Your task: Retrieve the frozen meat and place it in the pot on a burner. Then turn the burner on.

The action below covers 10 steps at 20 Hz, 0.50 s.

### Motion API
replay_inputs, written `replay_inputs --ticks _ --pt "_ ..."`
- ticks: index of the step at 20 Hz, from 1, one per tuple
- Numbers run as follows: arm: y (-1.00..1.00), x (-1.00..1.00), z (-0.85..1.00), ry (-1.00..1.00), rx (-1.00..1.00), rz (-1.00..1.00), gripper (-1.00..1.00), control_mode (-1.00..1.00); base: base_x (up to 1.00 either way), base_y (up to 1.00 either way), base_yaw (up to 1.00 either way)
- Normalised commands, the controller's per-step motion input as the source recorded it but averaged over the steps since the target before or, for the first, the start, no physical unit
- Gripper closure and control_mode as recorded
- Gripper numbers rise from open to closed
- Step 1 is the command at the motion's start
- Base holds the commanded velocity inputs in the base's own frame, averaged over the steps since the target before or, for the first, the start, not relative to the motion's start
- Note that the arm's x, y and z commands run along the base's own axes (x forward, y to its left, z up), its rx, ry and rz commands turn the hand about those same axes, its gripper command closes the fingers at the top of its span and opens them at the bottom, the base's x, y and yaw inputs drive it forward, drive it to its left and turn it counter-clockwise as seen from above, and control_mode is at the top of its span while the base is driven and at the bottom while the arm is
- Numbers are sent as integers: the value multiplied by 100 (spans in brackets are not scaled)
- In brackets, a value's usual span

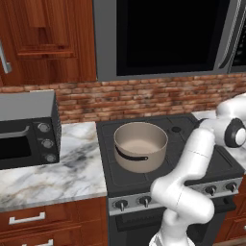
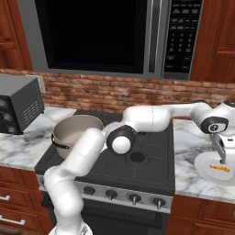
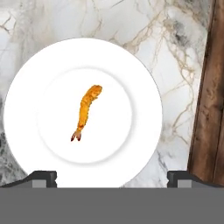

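The frozen meat is a small orange shrimp (image 3: 86,111) lying in the middle of a white plate (image 3: 144,87) on the marble counter right of the stove. My gripper (image 3: 111,179) hangs straight above the plate, open, its two dark fingertips (image 3: 41,177) spread wide with nothing between them. In the right base view the gripper (image 2: 223,158) hovers just over the shrimp (image 2: 219,168) and the plate (image 2: 202,161). The beige-grey pot (image 1: 140,146) with a dark side handle stands empty on the stove's front left burner, far left of the gripper; it also shows in the right base view as the pot (image 2: 73,131).
A row of burner knobs (image 2: 133,198) runs along the stove front. A toaster oven (image 1: 29,129) sits on the left counter. An overhead microwave (image 1: 163,38) hangs above the stove. A wooden floor shows below, past the counter's front edge beside the plate.
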Motion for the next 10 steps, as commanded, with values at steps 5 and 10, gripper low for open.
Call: replay_inputs --ticks 5,10 --pt "-26 38 -25 0 0 0 -100 -100 0 0 0" --pt "-25 35 -36 4 0 0 -100 -100 0 0 0"
